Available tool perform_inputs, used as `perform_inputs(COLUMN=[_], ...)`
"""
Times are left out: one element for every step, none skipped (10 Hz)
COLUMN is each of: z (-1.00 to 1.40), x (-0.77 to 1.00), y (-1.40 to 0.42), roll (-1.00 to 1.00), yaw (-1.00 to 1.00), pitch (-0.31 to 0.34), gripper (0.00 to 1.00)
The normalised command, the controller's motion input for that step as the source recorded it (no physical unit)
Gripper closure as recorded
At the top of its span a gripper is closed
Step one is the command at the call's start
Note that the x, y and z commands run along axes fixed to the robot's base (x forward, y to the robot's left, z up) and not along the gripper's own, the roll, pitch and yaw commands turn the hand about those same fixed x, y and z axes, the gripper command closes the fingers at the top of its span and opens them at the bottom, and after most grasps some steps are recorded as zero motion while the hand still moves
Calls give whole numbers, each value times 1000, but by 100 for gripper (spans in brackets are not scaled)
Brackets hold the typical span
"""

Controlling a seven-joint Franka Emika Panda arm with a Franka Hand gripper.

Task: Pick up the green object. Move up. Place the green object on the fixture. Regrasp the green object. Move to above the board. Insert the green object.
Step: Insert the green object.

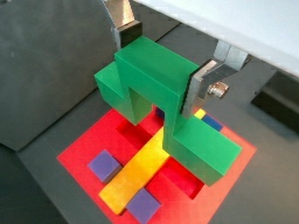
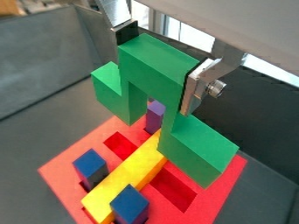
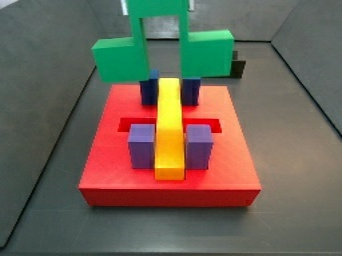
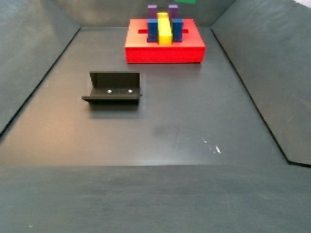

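Green object (image 1: 163, 96) fills the near field in both wrist views, clamped at its raised middle between the two silver fingers (image 1: 208, 80) of the gripper (image 1: 163, 54); the jaws stand at a narrow setting, closed on the piece. The two lower ends of the piece point down toward the board (image 1: 84, 144) beneath it.

Below the piece, the board carries a long yellow bar (image 2: 126, 179) along its centre, with blue blocks (image 2: 89, 164) and purple blocks (image 1: 105, 162) on either side of the bar. Recessed slots lie open beside the bar.

In a side view, the green object (image 3: 163, 55) hangs over the far part of the board (image 3: 167, 185), clear of the yellow bar (image 3: 168, 125) and not yet seated. Its span crosses the bar at a right angle.

Judged step: final alignment above the board before insertion. To perform it well, the two lower ends should be centred over their slots on both sides of the bar, the piece kept level, and the descent made straight down and slowly. Any tilt or sideways offset would likely catch an end on a slot edge or on the bar.

Farther off, the fixture (image 4: 113, 89) stands empty toward the left edge of the worktop, well apart from the board (image 4: 165, 52) at the far edge.
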Motion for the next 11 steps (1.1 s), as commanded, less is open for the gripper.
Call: perform_inputs(z=[0,-114,-197,-166,-169,-237,-397,-371,-397,-200,-29], x=[-249,-23,91,329,549,574,494,526,591,594,586], y=[-174,-263,-254,-169,-114,-103,0,0,0,0,0], roll=[467,466,331,366,364,126,0,0,-11,0,0], yaw=[309,251,246,229,237,243,163,134,100,37,0], pitch=[-373,-159,-93,-17,0,100,210,236,264,287,296], gripper=[100,100,100,100,100,100,100,100,100,100,100])
